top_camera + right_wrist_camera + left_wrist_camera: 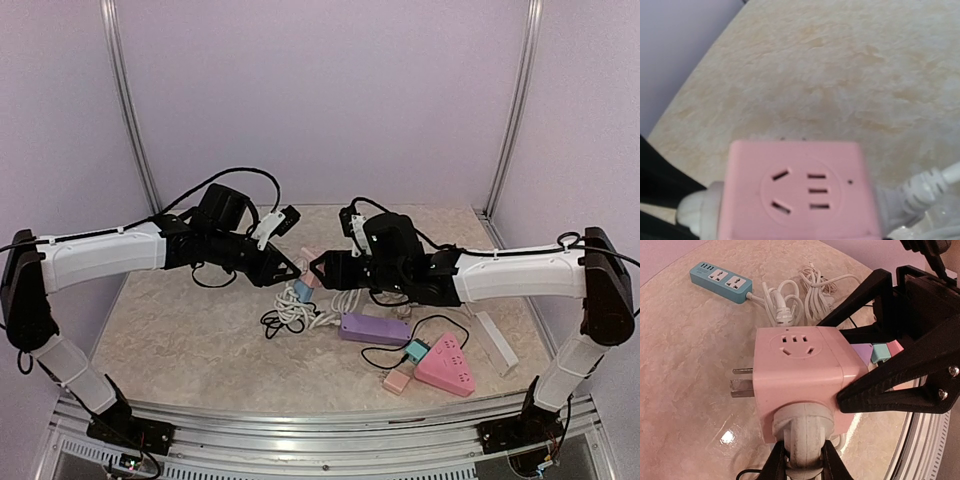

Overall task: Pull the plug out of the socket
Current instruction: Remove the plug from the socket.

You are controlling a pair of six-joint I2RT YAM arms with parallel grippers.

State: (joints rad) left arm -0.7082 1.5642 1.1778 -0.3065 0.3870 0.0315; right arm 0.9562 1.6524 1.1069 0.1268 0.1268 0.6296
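A pink cube socket (800, 370) is held above the table between both grippers; it also shows in the right wrist view (797, 190) and the top view (309, 277). A white round plug (802, 432) sits in its near face, with a white stub showing in the right wrist view (694, 210). My left gripper (804, 454) is shut on the plug's neck. My right gripper (322, 268) is shut on the cube, and its black fingers (890, 387) clamp the cube's right side. The cube's own metal prongs (741, 381) stick out to the left.
A blue power strip (722, 281) and coiled white cables (795, 300) lie on the table beyond the cube. A purple power strip (375, 328), a teal adapter (416, 350), a pink triangular socket (445, 365), a small pink block (398, 381) and a white bar (497, 343) lie front right.
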